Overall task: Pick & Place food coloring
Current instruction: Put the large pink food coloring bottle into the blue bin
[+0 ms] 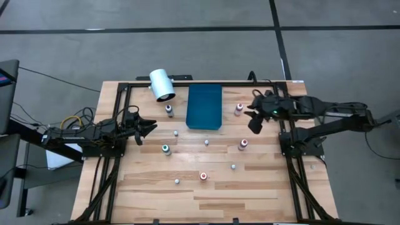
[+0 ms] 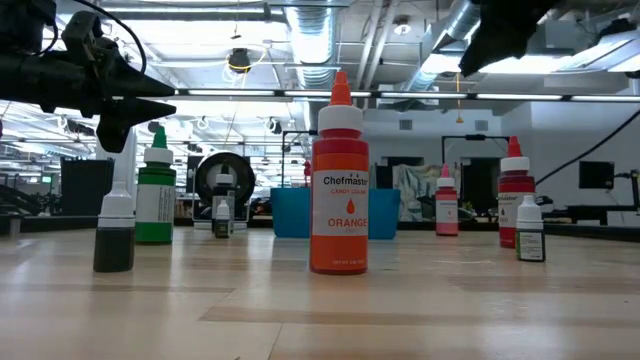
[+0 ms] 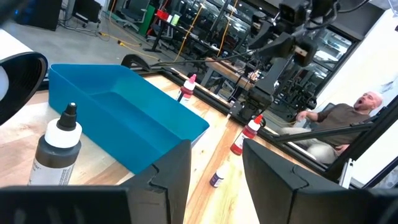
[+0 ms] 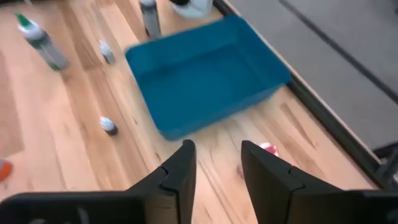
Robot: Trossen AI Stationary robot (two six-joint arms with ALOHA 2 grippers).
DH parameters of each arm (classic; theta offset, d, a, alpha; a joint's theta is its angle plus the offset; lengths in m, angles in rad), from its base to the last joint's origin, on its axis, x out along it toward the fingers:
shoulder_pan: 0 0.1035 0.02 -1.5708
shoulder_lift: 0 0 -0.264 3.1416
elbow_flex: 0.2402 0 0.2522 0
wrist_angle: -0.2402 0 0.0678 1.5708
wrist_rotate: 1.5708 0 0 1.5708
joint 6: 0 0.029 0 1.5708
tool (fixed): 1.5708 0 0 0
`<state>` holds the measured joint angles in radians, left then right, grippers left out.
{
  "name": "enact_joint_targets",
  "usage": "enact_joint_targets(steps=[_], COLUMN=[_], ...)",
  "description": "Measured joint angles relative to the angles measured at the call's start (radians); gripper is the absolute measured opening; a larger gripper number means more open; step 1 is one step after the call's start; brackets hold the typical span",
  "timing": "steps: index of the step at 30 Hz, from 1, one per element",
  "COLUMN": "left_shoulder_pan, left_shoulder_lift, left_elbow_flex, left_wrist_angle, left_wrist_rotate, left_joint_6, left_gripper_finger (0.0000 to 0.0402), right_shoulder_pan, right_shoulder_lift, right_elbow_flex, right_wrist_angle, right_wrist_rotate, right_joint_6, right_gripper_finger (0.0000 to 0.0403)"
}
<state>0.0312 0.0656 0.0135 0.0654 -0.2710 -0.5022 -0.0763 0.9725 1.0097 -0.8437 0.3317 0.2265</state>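
- The left gripper [image 1: 152, 127] is hovering at the table's left side, fingers apart, holding nothing.
- The right gripper [image 1: 255, 120] is hanging beside the pink-topped bottle [image 1: 239, 109], fingers apart and empty.
- Food coloring bottles [image 1: 204, 176] are standing scattered on the table [image 1: 250, 187] around the blue tray [image 1: 205, 106].

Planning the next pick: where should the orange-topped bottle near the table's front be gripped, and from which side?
Grip the orange-topped bottle across its round body just below the shoulder, coming straight down from above. It stands upright with a narrow cone tip and bare table all around it, so fingers likely fit either side.
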Motion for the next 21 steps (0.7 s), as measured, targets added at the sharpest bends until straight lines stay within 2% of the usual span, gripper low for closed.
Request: enact_joint_targets(steps=[5, 12, 15, 21], left_shoulder_pan=[0.000, 0.000, 0.000, 0.000], left_shoulder_lift=[0.000, 0.000, 0.000, 0.000], left_elbow_flex=[0.000, 0.000, 0.000, 0.000], left_wrist_angle=[0.000, 0.000, 0.000, 0.000], left_wrist_rotate=[-0.001, -0.002, -0.002, -0.002], left_joint_6=[0.000, 0.000, 0.000, 0.000], left_gripper_finger=[0.0136, 0.0136, 0.0136, 0.0136], right_shoulder_pan=[-0.059, -0.132, -0.170, -0.239], right_shoulder_lift=[0.072, 0.174, 0.225, 0.315], right_elbow_flex=[0.005, 0.005, 0.005, 0.005], right_wrist_angle=[-0.017, -0.022, -0.026, -0.024], right_wrist_rotate=[-0.045, -0.057, -0.066, -0.069], right_joint_6=[-0.048, -0.080, -0.118, -0.200], right_gripper_finger=[0.0166, 0.0236, 0.0249, 0.0249])
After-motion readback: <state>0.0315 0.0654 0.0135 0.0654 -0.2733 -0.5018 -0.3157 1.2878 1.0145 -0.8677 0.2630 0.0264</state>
